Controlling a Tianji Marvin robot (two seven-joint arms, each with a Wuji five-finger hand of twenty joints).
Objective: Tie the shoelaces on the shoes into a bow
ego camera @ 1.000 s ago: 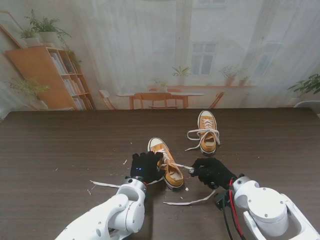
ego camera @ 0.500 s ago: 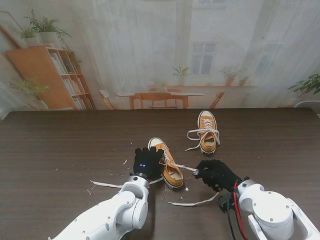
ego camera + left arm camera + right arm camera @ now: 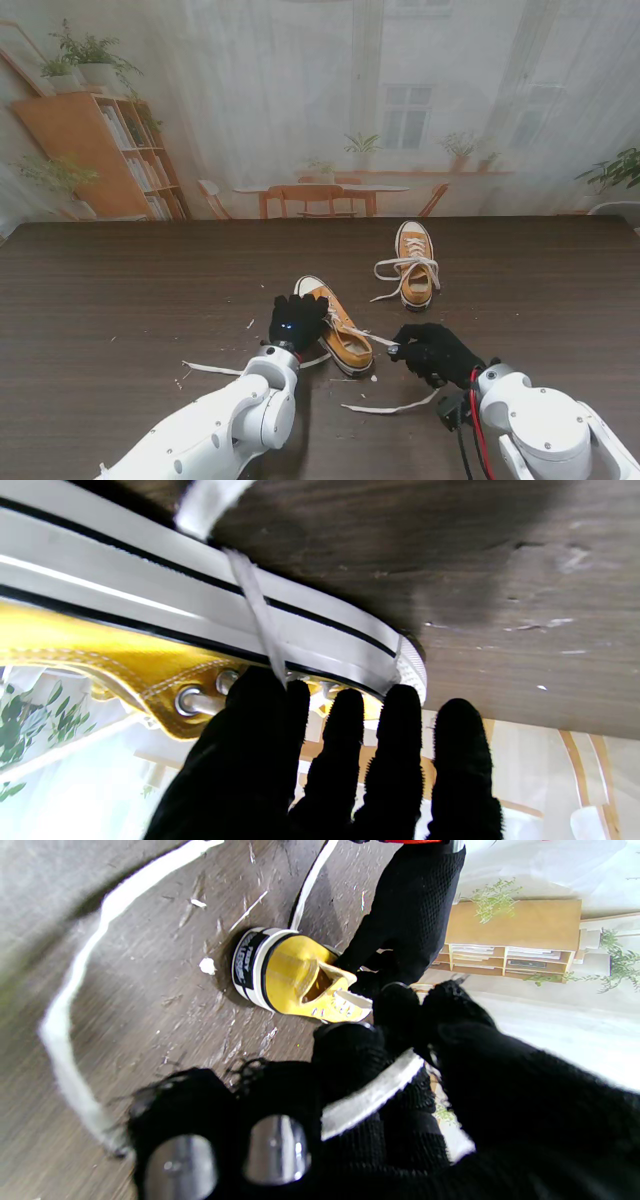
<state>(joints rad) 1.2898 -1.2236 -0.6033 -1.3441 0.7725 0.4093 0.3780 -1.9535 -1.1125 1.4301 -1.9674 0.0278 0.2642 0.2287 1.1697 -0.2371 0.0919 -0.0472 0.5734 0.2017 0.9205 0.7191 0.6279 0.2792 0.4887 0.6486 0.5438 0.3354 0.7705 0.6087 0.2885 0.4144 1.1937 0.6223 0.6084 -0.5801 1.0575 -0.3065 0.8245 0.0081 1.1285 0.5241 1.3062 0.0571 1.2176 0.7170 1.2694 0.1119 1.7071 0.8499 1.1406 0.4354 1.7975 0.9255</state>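
On the left of the dark worktop [image 3: 120, 290], a loose white lace end [image 3: 210, 368] trails off toward the edge. The left robot hand [image 3: 296, 322] rests against the near yellow shoe [image 3: 335, 327], fingers [image 3: 390, 740] laid side by side over the eyelets; a lace strand runs over the sole into the gap by the thumb, so it is probably pinching that strand, though the grip itself is hidden. Held so, the robot hand seems to steady the shoe while the laces are worked. To the right, the right robot hand [image 3: 432, 350] is curled shut on the other lace [image 3: 372, 1092], drawn out sideways from the shoe, likely to keep it taut for crossing. Its free tail [image 3: 385, 406] lies slack nearer to me. No bow is formed on the near shoe yet. Farther off on the right stands the second shoe [image 3: 415, 262], its laces tied in a bow.
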